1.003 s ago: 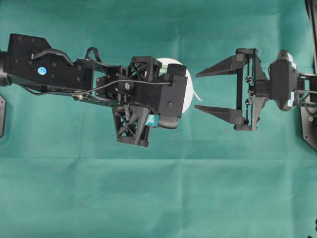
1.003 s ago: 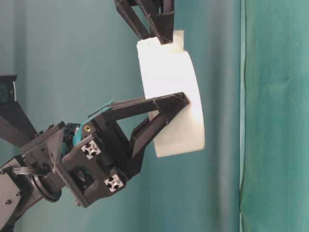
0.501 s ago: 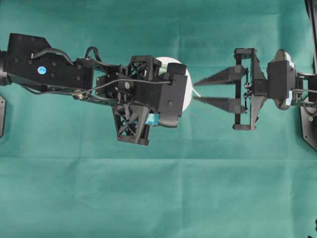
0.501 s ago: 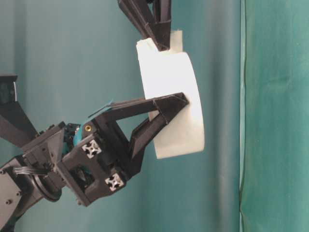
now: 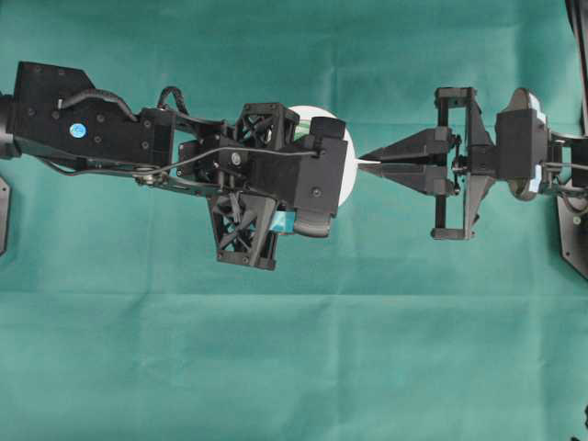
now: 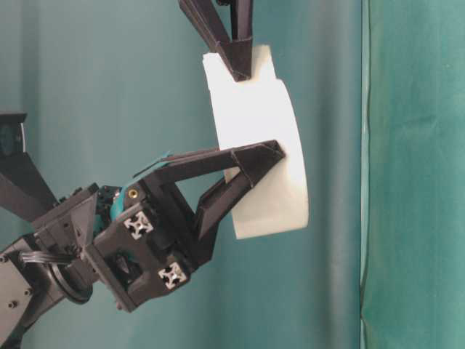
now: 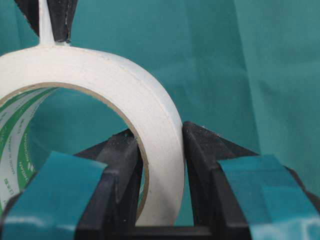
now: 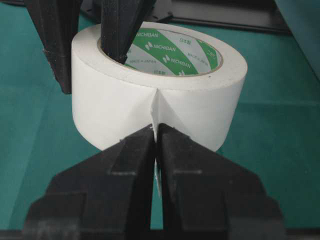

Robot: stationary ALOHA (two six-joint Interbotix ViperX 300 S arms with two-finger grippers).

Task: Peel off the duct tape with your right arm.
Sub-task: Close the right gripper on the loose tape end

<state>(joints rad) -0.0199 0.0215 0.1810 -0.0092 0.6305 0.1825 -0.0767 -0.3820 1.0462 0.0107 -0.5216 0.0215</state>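
Tape roll (image 5: 342, 156) sits mid-frame in the overhead view, held off the green cloth (image 5: 294, 367) by the left gripper (image 7: 160, 165). Its jaws are partly open and clamp the roll's wall, one teal-taped finger (image 7: 65, 190) inside the core, the other outside. The roll looks steady and upright on its side in the table-level view.

Right gripper (image 5: 367, 158) reaches in from the right of the overhead view. Its jaws are fully closed, pinching the thin white tab (image 8: 154, 120) that stands off the roll's outer face. In the right wrist view the tab runs down between the two black fingers (image 8: 120, 170); the bite appears to cover most of the tab's length.

Risks from here, as judged:
- Tab slips out of the pinch once the pull begins, since the hold is on a thin strip.
- Tab tears near its root if the pull is angled sideways across the width.
- Roll twists or slides in the left clamp if the adhesive resists; the hold is on one narrow section of wall.
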